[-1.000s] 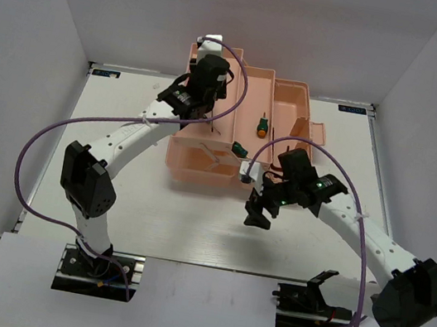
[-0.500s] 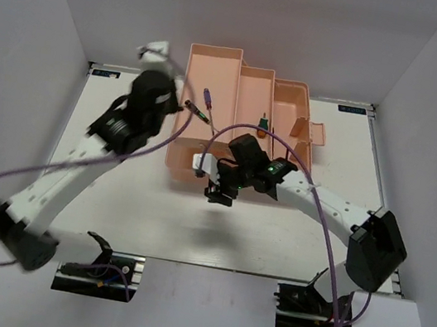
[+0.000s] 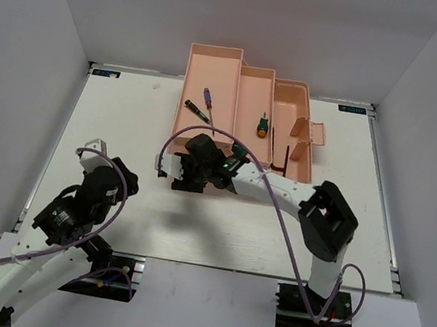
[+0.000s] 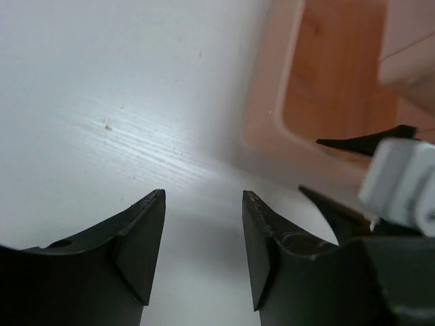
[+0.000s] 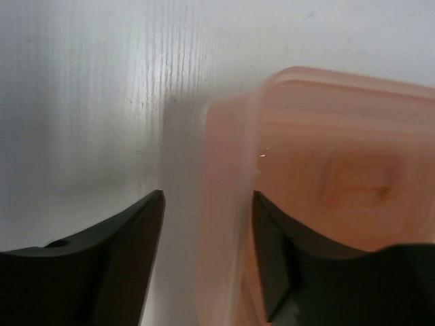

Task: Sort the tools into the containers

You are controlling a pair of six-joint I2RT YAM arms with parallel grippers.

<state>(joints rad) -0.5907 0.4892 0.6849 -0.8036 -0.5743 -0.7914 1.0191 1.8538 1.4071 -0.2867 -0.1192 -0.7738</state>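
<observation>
**A:** Where are the tools?

**B:** In the pink toolbox [image 3: 253, 94], which stands open at the far middle of the table [image 3: 215, 234]. A purple-handled screwdriver [image 3: 207, 98] and a dark screwdriver [image 3: 196, 110] lie just beside each other in its left tray. An orange-and-green screwdriver [image 3: 263, 126] lies along the right side of the middle tray.

**A:** Anything further right?

**B:** A thin dark tool [image 3: 287, 160] at the near right end of the box. It is probably a hex key, but it is too small in the overhead view to be sure.

**A:** And the right gripper?

**B:** The right gripper [image 5: 208, 195] is at the near left corner of the toolbox. Its jaws are apart and the corner wall rises between them. White table shows between the wall and the left finger, so the jaws are not clamped on the wall. That wrist view is blurred.

**A:** The left one?

**B:** The left gripper [image 4: 204, 193] is over bare table to the left of the box and nearer than it. Its jaws are spread with nothing between them. The box corner shows at the right of its wrist view.
</observation>
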